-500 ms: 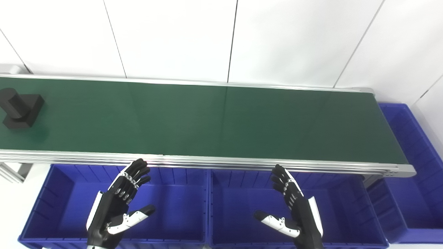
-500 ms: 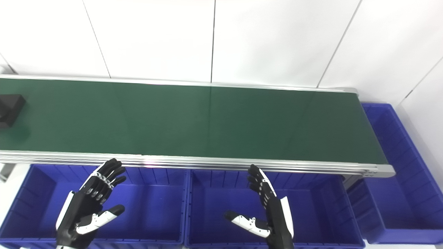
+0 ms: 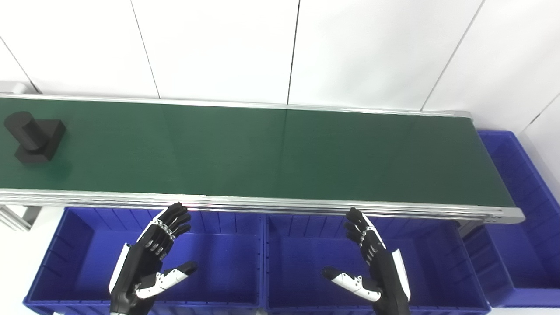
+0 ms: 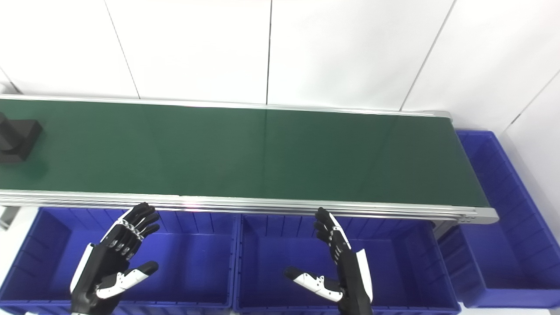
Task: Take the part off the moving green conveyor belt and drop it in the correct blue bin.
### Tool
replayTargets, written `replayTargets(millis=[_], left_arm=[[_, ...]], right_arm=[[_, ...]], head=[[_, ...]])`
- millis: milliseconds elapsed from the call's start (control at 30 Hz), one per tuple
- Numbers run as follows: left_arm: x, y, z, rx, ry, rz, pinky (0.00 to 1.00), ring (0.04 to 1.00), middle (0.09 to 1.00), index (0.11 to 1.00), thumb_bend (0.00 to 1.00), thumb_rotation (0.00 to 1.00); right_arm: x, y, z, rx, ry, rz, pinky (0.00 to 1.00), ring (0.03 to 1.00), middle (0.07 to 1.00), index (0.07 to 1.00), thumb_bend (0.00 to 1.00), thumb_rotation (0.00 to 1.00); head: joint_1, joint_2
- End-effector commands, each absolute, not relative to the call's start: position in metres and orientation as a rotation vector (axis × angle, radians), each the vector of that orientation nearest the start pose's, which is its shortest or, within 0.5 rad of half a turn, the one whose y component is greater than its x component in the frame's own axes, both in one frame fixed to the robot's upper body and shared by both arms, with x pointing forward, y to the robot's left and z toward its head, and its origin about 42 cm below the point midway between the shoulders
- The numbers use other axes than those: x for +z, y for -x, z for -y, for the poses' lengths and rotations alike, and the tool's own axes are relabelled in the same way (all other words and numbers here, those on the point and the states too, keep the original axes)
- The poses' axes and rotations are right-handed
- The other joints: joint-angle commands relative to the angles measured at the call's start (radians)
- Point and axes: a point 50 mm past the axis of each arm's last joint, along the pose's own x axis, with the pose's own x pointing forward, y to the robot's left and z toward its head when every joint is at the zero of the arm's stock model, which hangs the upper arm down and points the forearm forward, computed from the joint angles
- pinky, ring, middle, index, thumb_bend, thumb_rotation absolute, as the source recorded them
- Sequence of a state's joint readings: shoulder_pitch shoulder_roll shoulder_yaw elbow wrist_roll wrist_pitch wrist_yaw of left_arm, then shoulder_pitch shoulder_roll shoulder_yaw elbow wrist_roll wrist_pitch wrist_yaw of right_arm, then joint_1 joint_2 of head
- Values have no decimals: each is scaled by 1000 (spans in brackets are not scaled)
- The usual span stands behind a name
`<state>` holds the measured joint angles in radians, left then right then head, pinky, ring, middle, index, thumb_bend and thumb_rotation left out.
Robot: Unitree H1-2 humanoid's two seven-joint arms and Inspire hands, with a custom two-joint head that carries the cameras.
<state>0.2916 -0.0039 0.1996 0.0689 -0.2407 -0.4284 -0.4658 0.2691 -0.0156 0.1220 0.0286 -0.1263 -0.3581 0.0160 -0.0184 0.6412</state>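
At belt far left: one black part point(image 3: 34, 136), cut off in right eye view.
Bins: three blue bins point(image 3: 87, 245), partly cropped.
Left hand point(image 3: 146, 262): spread, empty.
Right hand point(image 3: 374, 267): spread, empty.

Left hand point(image 3: 146, 262), right hand point(image 3: 376, 267) raised, fingers point(image 3: 173, 218) apparently spread.

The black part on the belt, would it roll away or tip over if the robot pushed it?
Probably not roll: the black part sits on a flat, blocky base. It could tip, since a round post stands above that base. It looks stiff, not floppy.
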Motion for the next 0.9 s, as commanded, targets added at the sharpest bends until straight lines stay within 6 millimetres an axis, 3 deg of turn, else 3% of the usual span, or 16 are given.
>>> replayTargets(millis=[0, 133, 200, 333, 367, 400, 467, 667, 867], left_arm=[[56, -169, -265, -122, 93, 209, 824, 855, 872, 856, 766, 174], [57, -170, -264, -132, 93, 213, 826, 858, 876, 860, 771, 195], [58, -170, -261, -139, 88, 214, 835, 864, 879, 862, 775, 202], [56, -171, -246, -144, 97, 208, 846, 862, 874, 856, 792, 199], [56, -172, -243, -146, 102, 207, 840, 854, 865, 848, 797, 186], [56, -172, -236, -145, 104, 205, 838, 852, 862, 845, 799, 182], [56, -172, -226, -143, 100, 200, 827, 841, 848, 830, 827, 180], [56, -176, -210, -131, 70, 183, 814, 841, 858, 835, 846, 203], [55, -177, -206, -122, 67, 177, 819, 847, 860, 838, 845, 192]], right_arm=[[64, -188, 191, 102, 101, 144, 841, 866, 893, 907, 812, 342], [65, -189, 193, 102, 99, 149, 840, 862, 884, 906, 813, 345], [65, -189, 196, 102, 97, 150, 842, 862, 881, 906, 812, 345], [63, -190, 210, 113, 101, 161, 841, 868, 890, 912, 806, 358], [63, -190, 214, 119, 101, 166, 859, 884, 908, 930, 774, 358], [62, -190, 219, 123, 90, 169, 865, 889, 914, 936, 763, 358], [59, -191, 227, 120, 78, 163, 901, 902, 920, 945, 727, 340], [47, -193, 241, 124, 70, 136, 919, 915, 929, 954, 691, 345], [43, -196, 250, 131, 71, 120, 953, 934, 936, 959, 666, 319]], head=[[2, 1], [16, 1], [75, -6], [300, -45], [300, -45], [394, -74], [453, -102], [521, -160], [537, -184]])
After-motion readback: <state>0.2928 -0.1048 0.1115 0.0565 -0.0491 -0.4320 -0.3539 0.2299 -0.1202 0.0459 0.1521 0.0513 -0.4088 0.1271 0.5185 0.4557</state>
